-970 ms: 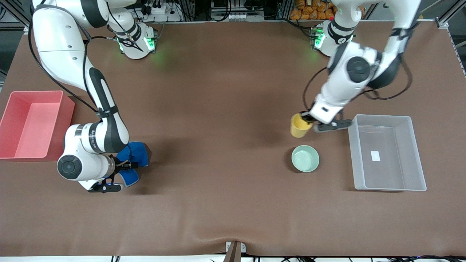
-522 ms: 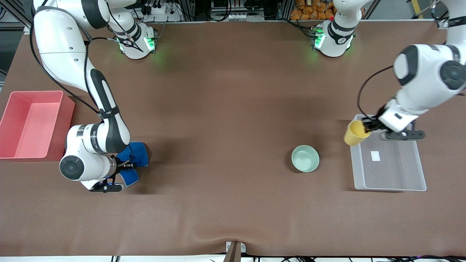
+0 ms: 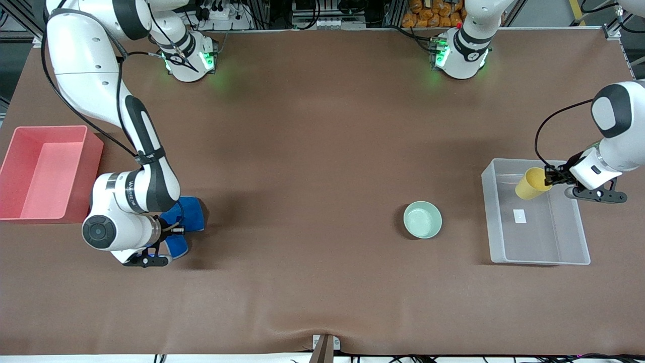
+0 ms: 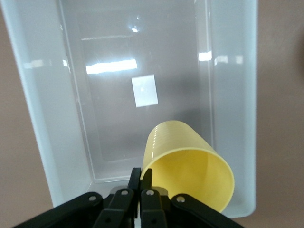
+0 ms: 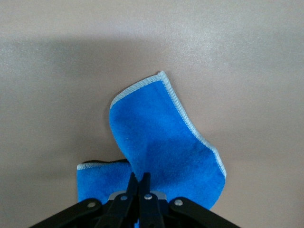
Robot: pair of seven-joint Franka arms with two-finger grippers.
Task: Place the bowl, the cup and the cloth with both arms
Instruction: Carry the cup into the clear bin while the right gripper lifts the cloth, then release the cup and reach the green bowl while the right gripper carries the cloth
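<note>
My left gripper [image 3: 553, 177] is shut on the rim of the yellow cup [image 3: 530, 183] and holds it tilted over the clear plastic bin [image 3: 574, 252]. In the left wrist view my left gripper [image 4: 141, 178] pinches the cup's wall [image 4: 180, 142] above the bin's floor [image 4: 114, 118]. The pale mint-green bowl [image 3: 422, 219] stands on the table beside the bin, toward the table's middle. My right gripper [image 3: 172, 231] is shut on the blue cloth [image 3: 189, 214], which lies folded on the table. In the right wrist view my right gripper [image 5: 141, 179] grips the cloth [image 5: 161, 142].
A pink bin [image 3: 12, 166] sits at the right arm's end of the table, beside the right arm's wrist. A white label [image 3: 519, 216] lies on the clear bin's floor. The brown table mat [image 3: 302, 151] lies between the two arms.
My left gripper has carried the cup from beside the bowl to over the clear bin. My right gripper has closed on the cloth.
</note>
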